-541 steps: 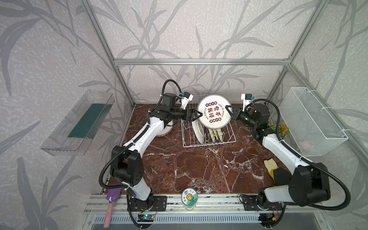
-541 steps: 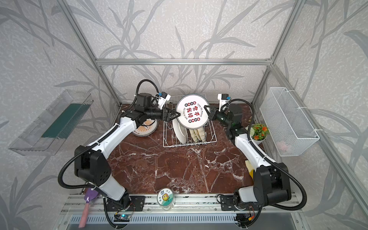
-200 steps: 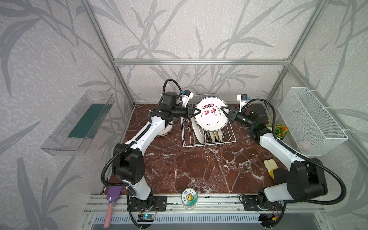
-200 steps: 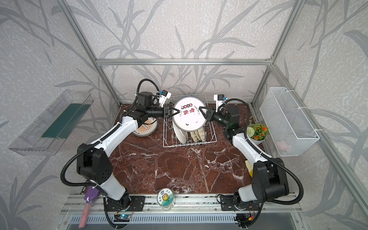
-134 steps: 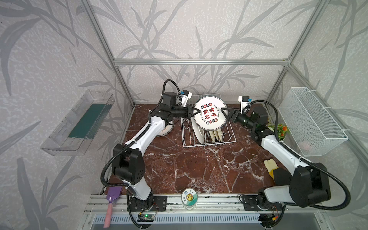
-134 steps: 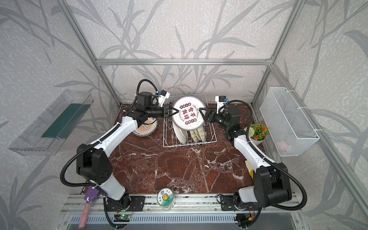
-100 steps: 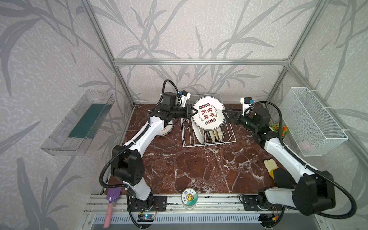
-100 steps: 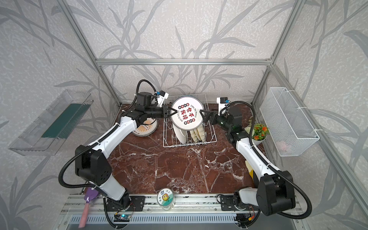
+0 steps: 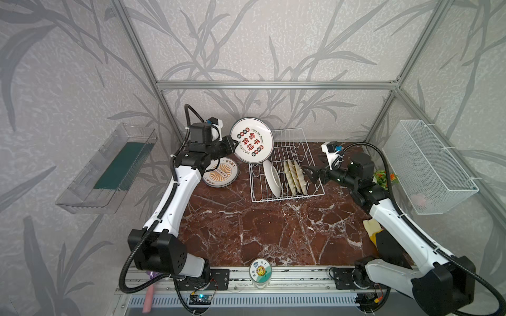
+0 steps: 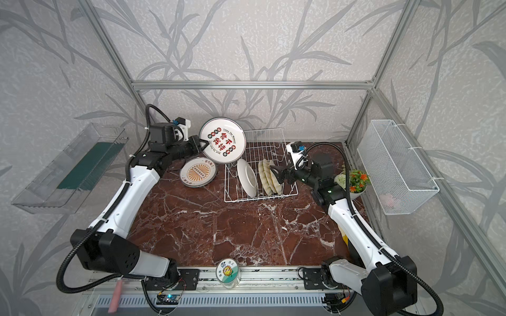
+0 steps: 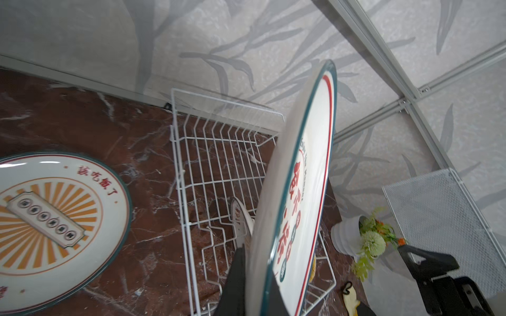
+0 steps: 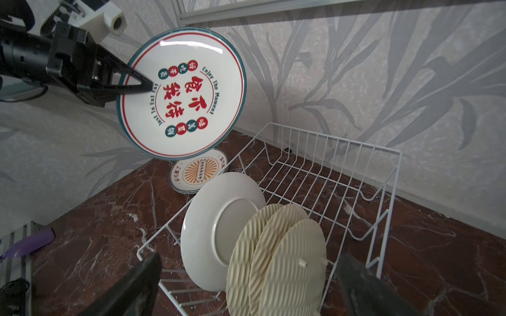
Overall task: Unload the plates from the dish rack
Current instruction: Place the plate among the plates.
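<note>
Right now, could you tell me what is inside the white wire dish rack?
One white ceramic plate and three ribbed tan plates, standing; the tan ones partly hide each other.

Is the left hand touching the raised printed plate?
Touching. The right wrist view shows the left hand clamped on the printed plate at its rim, one finger across its face.
</note>
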`<state>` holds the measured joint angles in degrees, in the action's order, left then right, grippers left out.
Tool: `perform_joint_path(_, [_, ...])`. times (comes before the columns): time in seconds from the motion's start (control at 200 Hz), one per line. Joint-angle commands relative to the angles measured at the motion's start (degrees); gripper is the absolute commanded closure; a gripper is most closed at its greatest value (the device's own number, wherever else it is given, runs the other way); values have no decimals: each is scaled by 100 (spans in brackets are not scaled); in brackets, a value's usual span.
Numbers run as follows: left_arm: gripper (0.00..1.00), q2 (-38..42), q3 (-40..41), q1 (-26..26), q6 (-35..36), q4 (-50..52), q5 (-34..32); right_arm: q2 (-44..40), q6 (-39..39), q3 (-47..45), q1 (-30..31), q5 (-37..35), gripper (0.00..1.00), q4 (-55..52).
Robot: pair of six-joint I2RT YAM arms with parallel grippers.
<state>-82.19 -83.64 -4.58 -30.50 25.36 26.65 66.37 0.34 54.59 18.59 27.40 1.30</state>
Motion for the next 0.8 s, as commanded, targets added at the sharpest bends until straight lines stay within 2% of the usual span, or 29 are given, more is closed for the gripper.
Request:
perform_joint_path(0.0, [100,253,322,335,-325,-82,-262,-32,-570,262,256,-67,1,-319])
perform_joint_path(0.4, [100,164,1545,1303,-531,-476,-477,195,-484,262,671,-147,1,-47])
perform_joint_path(0.795, [100,-510,2180,1906,-978,-1716,56,401,-319,323,777,-209,1,95])
